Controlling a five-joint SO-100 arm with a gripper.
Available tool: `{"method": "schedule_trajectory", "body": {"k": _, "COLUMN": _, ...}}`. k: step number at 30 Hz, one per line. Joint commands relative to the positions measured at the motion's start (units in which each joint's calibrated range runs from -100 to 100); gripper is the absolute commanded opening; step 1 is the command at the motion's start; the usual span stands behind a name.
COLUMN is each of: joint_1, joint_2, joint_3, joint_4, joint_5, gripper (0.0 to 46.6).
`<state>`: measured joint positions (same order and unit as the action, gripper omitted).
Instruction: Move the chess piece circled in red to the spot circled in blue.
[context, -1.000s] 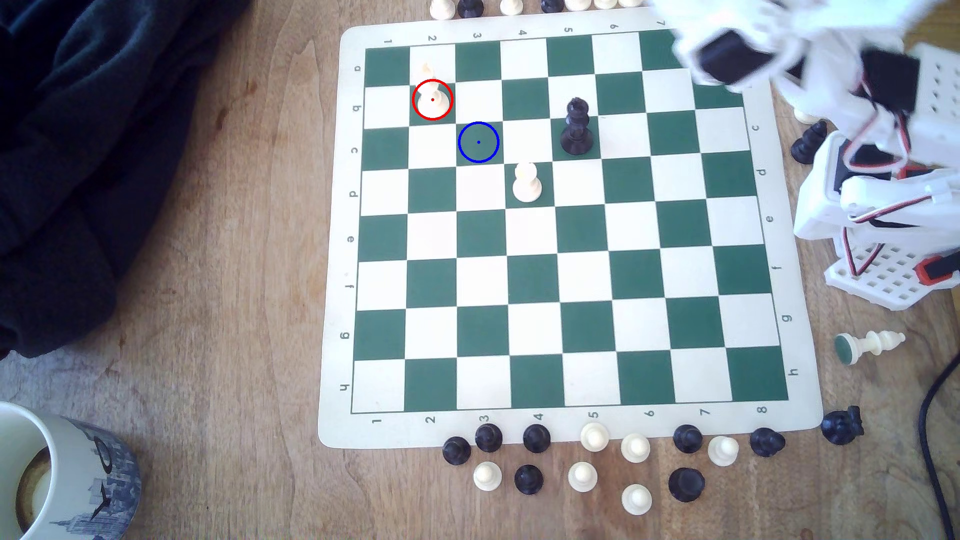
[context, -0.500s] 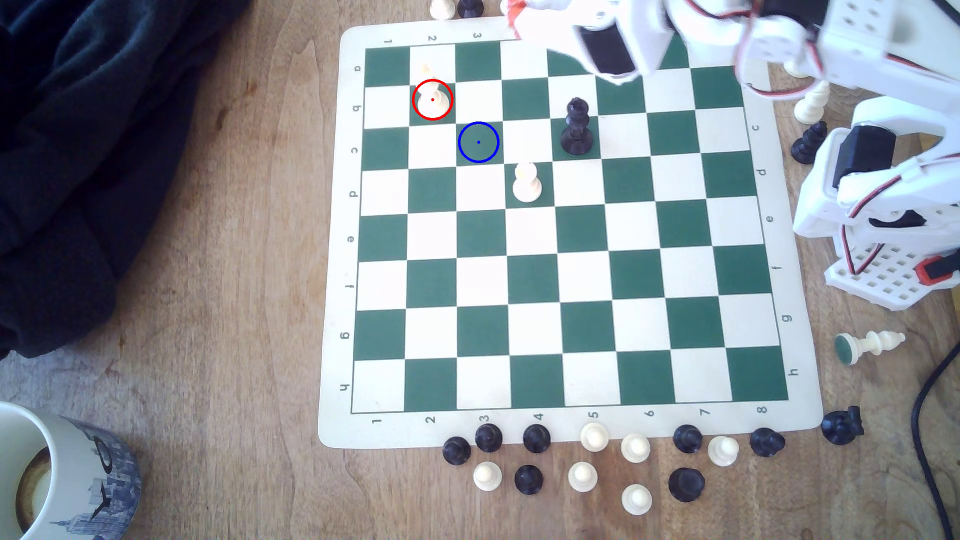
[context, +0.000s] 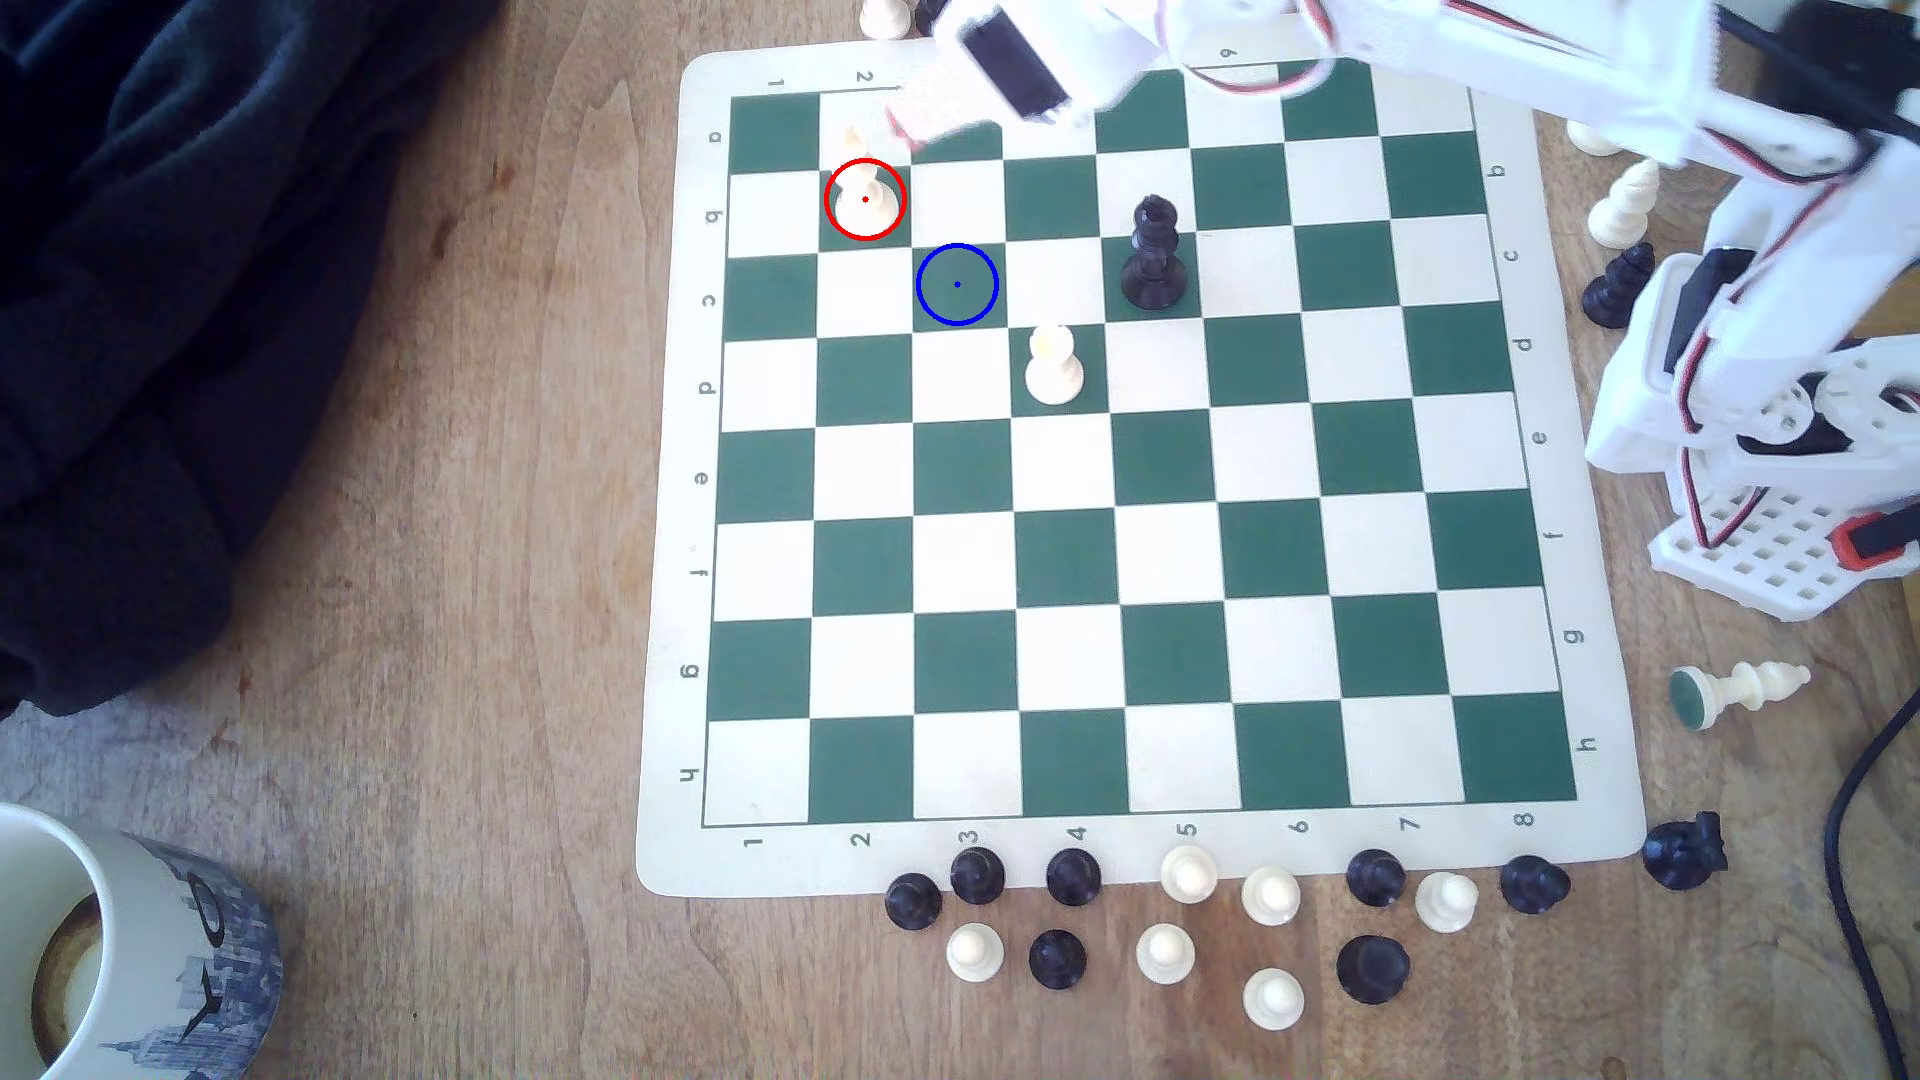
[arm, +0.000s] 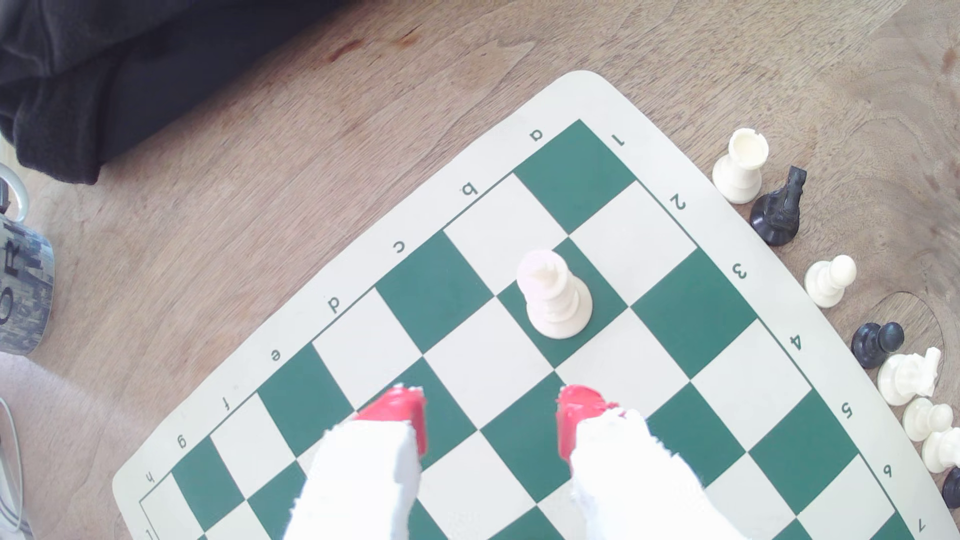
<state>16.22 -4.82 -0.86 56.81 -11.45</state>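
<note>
In the exterior view, the chess piece circled in red (context: 864, 197) is seen upright on a green square near the board's (context: 665, 519) far corner at the exterior view's left, and the spot circled in blue (context: 957, 284) is found on the diagonally adjoining green square. The gripper (context: 920, 114) is held blurred over the far edge, just beside the piece. In the wrist view, the gripper (arm: 491, 415) is shown spread wide and holding nothing, red fingertips (arm: 400, 410) apart, the cream piece (arm: 553, 296) standing clear beyond them.
</note>
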Motion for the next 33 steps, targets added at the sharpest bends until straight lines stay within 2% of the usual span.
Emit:
{"method": "schedule_trajectory", "body": {"k": 1, "joint_1": 0.24, "joint_2": 1.25, "joint_3": -8.66, "joint_4": 0.27, "joint_5": 0.1, "gripper": 15.9}}
{"method": "schedule_trajectory", "body": {"k": 5, "joint_1": 0.55, "joint_2": 6.26, "joint_3": -13.28, "joint_4": 0.27, "joint_5": 0.44, "gripper": 18.7}}
{"method": "schedule_trajectory", "body": {"k": 13, "joint_1": 1.65, "joint_2": 16.53, "joint_3": -22.62, "joint_4": 0.27, "joint_5": 0.88, "gripper": 19.0}}
{"method": "schedule_trajectory", "body": {"k": 33, "joint_1": 2.04, "joint_2": 29.18, "joint_3": -28.97, "joint_4": -3.25, "joint_5": 0.68, "gripper": 19.6}}
